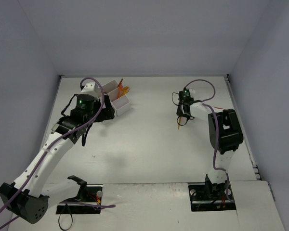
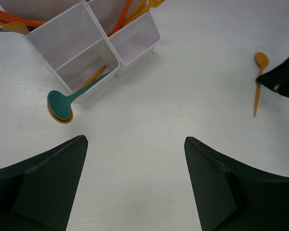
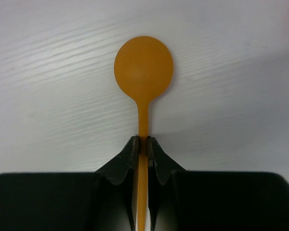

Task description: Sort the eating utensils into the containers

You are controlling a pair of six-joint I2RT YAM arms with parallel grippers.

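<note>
One orange spoon [image 3: 143,67] is clamped by its handle in the right gripper [image 3: 143,144], right of centre in the top view, likely bound for the white tray [image 2: 135,43] at upper left, where the left gripper [image 2: 135,139] hovers spread wide, empty.

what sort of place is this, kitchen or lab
Probably a robot lab cell, not a kitchen: left arm and right arm bolted to a white table, plain walls boxing it in, a compartment tray, an orange spoon.
</note>
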